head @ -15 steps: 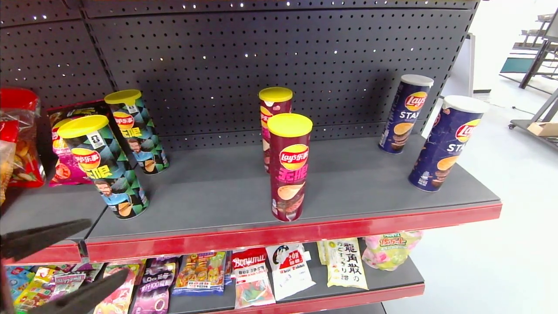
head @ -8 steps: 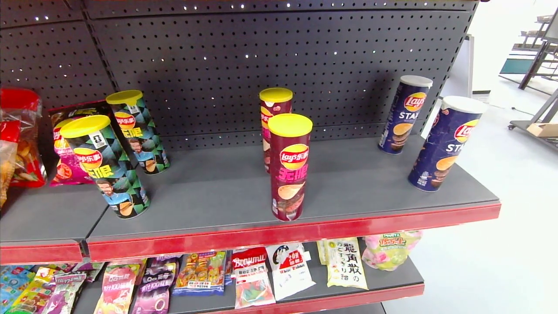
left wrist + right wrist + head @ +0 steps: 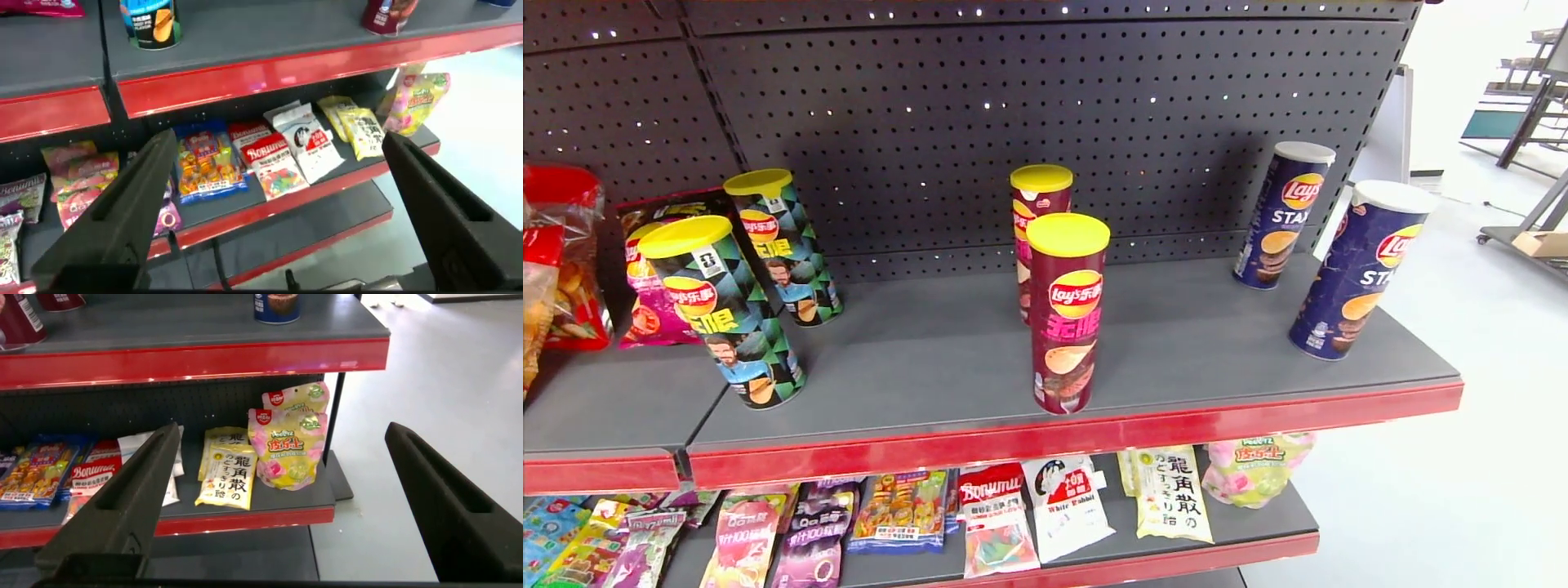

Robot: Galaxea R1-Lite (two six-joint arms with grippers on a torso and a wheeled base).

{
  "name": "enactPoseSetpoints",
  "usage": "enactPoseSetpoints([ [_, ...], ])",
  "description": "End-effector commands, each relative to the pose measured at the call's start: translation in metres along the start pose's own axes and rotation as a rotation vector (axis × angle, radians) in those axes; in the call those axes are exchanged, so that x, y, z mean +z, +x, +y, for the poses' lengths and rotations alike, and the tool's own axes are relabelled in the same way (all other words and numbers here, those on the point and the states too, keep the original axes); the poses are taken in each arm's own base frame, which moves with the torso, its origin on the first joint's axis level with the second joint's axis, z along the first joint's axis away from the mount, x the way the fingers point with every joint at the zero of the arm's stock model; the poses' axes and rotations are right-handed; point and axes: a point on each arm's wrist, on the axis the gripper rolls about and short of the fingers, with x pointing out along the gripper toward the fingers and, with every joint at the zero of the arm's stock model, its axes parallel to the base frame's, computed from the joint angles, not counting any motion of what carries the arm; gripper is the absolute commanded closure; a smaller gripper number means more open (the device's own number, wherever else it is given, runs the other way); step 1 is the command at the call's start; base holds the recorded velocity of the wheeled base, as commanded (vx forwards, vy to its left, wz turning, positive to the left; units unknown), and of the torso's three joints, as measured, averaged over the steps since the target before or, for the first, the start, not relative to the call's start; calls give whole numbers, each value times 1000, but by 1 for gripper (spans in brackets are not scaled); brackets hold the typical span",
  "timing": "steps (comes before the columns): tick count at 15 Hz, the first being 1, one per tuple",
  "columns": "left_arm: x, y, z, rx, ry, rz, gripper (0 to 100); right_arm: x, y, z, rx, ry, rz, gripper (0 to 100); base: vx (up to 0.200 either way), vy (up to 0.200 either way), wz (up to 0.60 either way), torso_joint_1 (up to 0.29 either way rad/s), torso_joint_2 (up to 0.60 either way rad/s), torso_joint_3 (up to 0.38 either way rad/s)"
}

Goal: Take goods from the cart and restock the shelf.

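1. The left gripper (image 3: pixel 278 143) hangs in front of the grey lower shelf with a red lip (image 3: pixel 351 181), its black fingers (image 3: pixel 122 212) spread wide and holding nothing.
2. The right gripper (image 3: pixel 284 433) faces that shelf's right end, its black fingers (image 3: pixel 122 506) equally splayed and empty. There a flat yellow packet (image 3: pixel 229 469) lies just beside a pink-and-green pouch (image 3: pixel 290 441).
3. Above, on the grey upper shelf with a red front lip (image 3: pixel 1054 437), the stocked goods stand upright. Two maroon chip cans with yellow lids (image 3: pixel 1066 327) stand at centre, one behind the other. Two dark blue chip cans with white lids (image 3: pixel 1356 269) stand at right, and two green-and-black patterned chip cans with yellow lids (image 3: pixel 723 314) at left.
4. Red bagged snacks (image 3: pixel 564 269) crowd the upper shelf's far left.
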Motion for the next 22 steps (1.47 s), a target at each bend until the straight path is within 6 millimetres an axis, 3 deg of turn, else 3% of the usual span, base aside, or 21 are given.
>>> enactPoseSetpoints([
  [1,-12,8,2,2,-4,22,0,0,0,0,1,0,0,0,0,0,600,-2,2,2],
  [8,-24,18,4,12,5,-16,0,0,0,0,7,-5,0,0,0,0,86,0,0,0],
  [10,-28,22,8,132,34,-74,0,6,-1,1,44,6,-34,0,0,0,0,0,0,0],
  [11,-31,22,9,199,22,-56,0,44,-6,2,107,6,-96,0,0,0,0,0,0,0],
  [12,-31,22,9,195,16,-49,0,67,-3,2,119,15,-85,0,0,0,0,0,0,0],
  [13,-32,23,8,139,45,-43,0,113,6,2,154,36,-95,0,0,0,0,0,0,0],
  [15,-32,23,7,89,52,-37,0,133,36,3,211,-12,9,0,0,0,0,0,0,0],
  [18,-32,22,9,159,63,-41,0,149,105,14,336,-61,182,0,0,0,0,0,0,0],
  [20,-32,23,9,155,63,-41,0,149,141,25,396,-94,219,0,0,0,0,0,0,0],
  [21,-32,23,9,155,62,-41,0,141,169,32,405,-99,255,0,0,0,0,0,0,0],
  [22,-32,23,8,152,64,-41,0,135,182,38,431,-117,283,0,0,0,0,0,0,0],
])
